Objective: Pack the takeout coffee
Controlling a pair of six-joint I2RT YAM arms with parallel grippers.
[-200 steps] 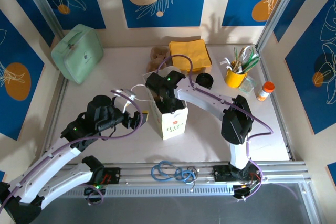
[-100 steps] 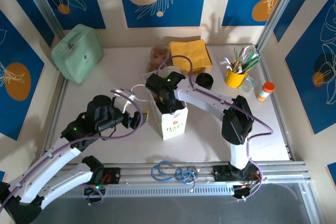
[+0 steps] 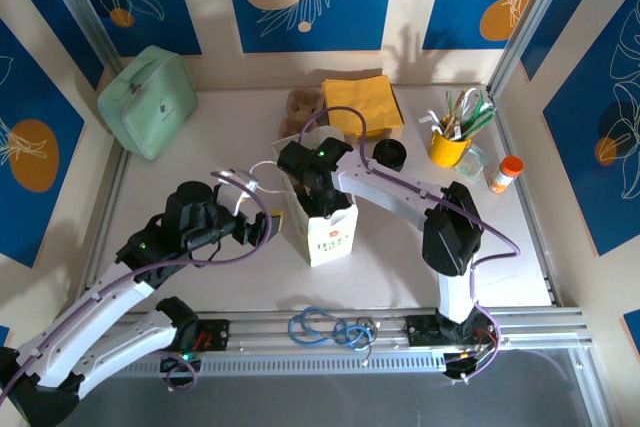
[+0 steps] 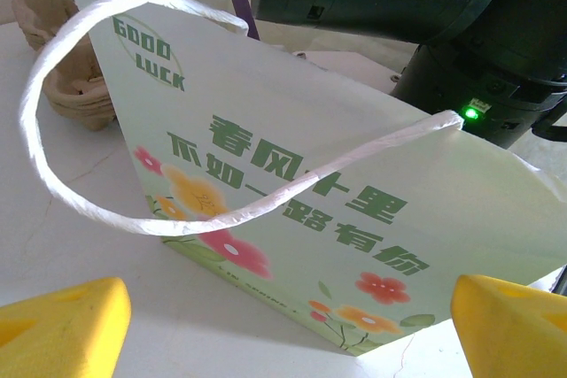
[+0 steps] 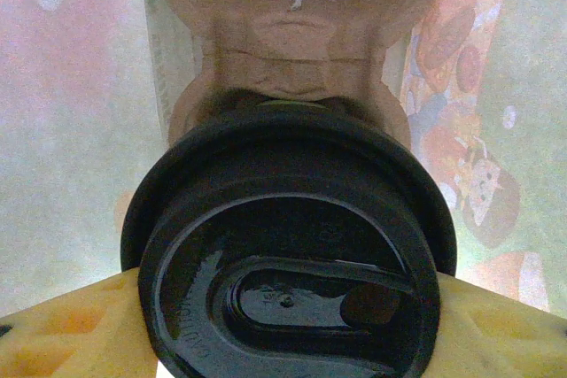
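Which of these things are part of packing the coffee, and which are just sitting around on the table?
Job: coffee cup, paper bag, cardboard holder inside it, right pincer gripping the cup.
Lying about: green case, yellow napkins, black lid, utensil cup, orange-capped bottle.

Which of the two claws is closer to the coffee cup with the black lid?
Right. The right gripper flanks the takeout coffee on both sides, down inside the paper bag. The left gripper sits open outside the bag, facing its printed side.
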